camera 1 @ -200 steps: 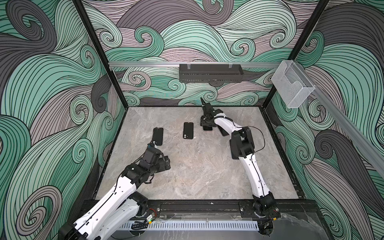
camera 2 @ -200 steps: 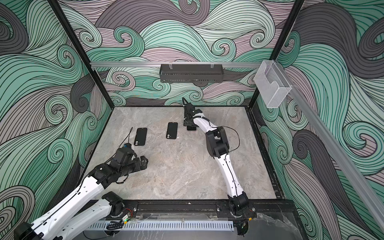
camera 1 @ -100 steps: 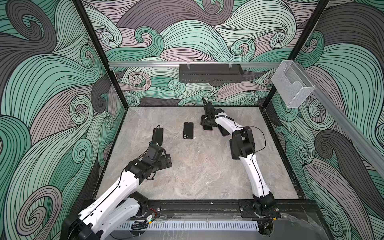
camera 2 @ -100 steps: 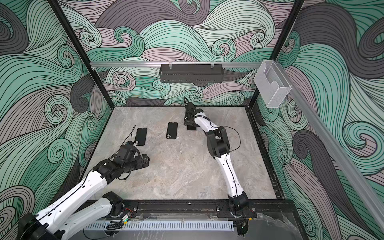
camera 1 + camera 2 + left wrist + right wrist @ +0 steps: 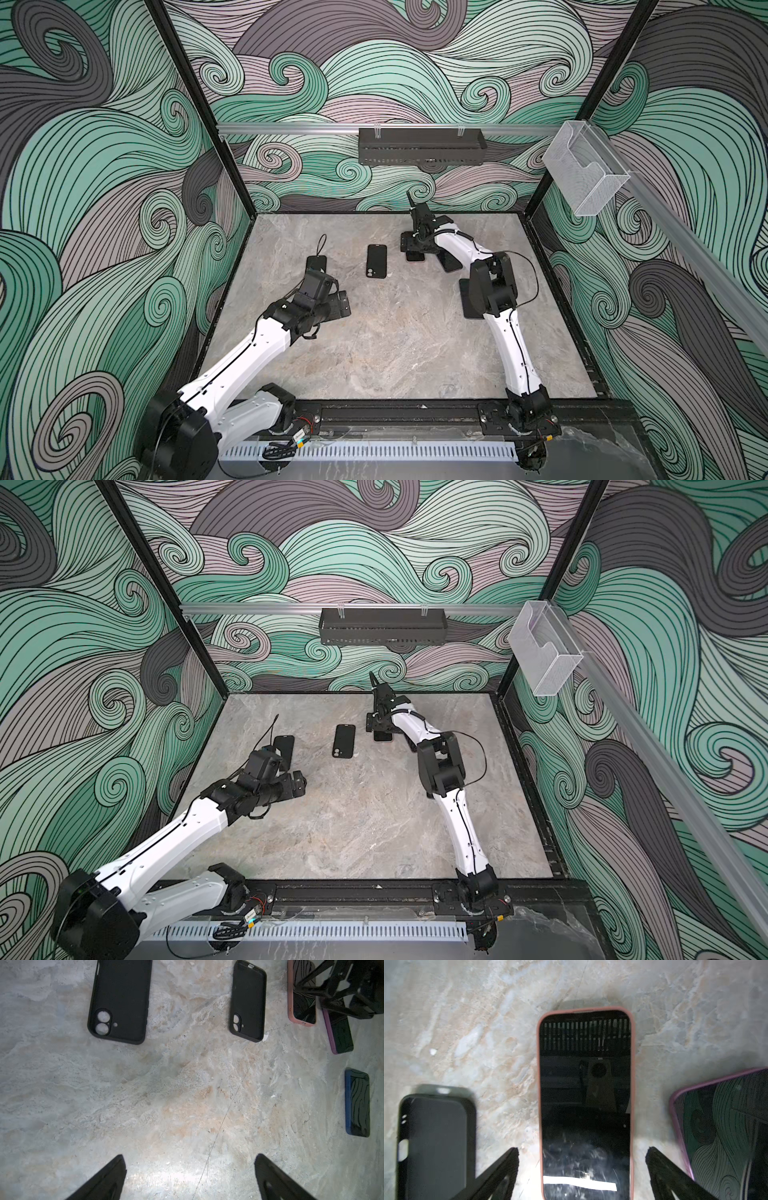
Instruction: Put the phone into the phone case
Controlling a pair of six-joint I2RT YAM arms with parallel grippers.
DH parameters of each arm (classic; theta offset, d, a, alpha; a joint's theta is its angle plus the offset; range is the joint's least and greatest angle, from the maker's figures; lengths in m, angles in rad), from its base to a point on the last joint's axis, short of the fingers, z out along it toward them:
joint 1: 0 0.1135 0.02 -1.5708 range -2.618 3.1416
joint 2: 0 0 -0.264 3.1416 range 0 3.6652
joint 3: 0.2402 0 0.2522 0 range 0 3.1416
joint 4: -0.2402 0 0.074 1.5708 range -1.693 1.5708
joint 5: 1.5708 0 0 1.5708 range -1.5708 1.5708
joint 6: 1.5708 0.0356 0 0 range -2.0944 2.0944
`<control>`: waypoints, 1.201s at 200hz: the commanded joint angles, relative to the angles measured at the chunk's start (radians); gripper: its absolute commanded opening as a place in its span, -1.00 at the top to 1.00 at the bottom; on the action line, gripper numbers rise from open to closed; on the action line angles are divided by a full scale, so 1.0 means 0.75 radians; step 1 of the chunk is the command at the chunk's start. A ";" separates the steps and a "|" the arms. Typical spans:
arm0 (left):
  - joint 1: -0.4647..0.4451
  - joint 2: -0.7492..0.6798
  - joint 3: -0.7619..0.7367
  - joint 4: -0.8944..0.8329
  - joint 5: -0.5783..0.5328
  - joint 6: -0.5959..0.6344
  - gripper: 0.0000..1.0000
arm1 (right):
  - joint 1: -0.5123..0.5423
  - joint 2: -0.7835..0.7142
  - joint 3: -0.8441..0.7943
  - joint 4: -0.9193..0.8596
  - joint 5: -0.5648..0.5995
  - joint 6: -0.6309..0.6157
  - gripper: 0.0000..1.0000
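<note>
Left wrist view first: your left gripper (image 5: 190,1167) hangs over the bare table (image 5: 166,1095), jaws spread wide with nothing between them. Ahead of it sits the left black case (image 5: 120,1001), then the middle black case (image 5: 248,1001). Both lie flat and look empty.

Next over is the pink-edged phone (image 5: 585,1095), screen up, and this is the bit that matters. Right wrist view puts it dead centre under your right gripper (image 5: 582,1149), long axis running straight away from the wrist. The jaws straddle its narrow width with table showing on each side, so they're spread and not pinching yet.

Your right arm is clearly the nearer one; the left is well apart. In both top views the middle black case lies just left of the phone, roughly parallel, so I'd guess it's a short sideways carry. The purple-edged phone (image 5: 726,1136) sits angled just beside the outer jaw, so mind it.
</note>
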 commanded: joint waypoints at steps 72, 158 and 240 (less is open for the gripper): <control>0.092 0.593 0.492 0.072 0.050 0.299 -0.55 | -0.009 -0.781 -0.824 0.169 -0.143 -0.277 -0.92; 0.106 1.160 1.002 -0.042 0.131 0.354 -0.07 | -0.002 -1.384 -1.486 0.267 -0.151 -0.204 -0.87; 0.107 1.494 1.286 -0.064 0.174 0.393 0.11 | -0.002 -1.699 -1.734 0.285 -0.073 -0.128 -0.87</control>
